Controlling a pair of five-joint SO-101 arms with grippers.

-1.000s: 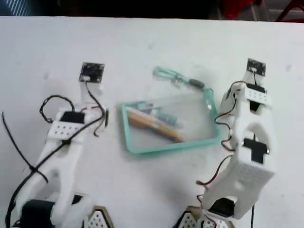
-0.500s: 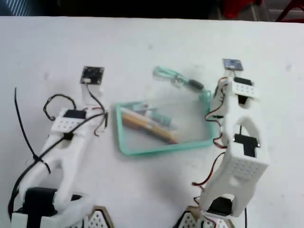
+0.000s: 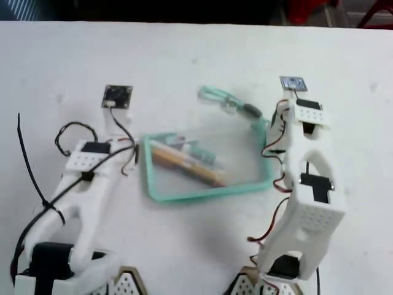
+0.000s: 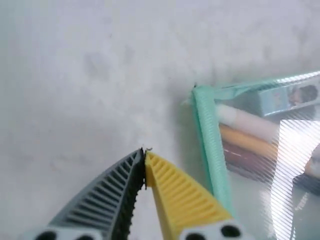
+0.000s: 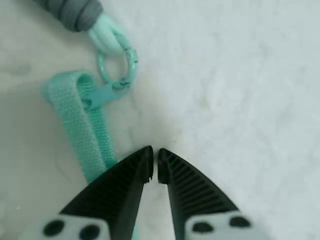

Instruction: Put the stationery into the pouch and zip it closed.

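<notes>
A clear pouch with a teal border lies flat mid-table. Pencils and pens show through its left half. In the left wrist view my left gripper is shut and empty, low over the table just off the pouch corner. My right gripper is shut on nothing beside the pouch's teal edge, a little short of the zipper pull and its ring. From above, the right arm stands at the pouch's right end.
A teal cord with a grey toggle trails from the pouch's far right corner. Red and black cables hang along the left arm and the right arm. Bare white table lies beyond the pouch.
The right arm swung left up against the pouch's right end, and the pouch slid left toward the left gripper. The left arm shifted slightly left.
</notes>
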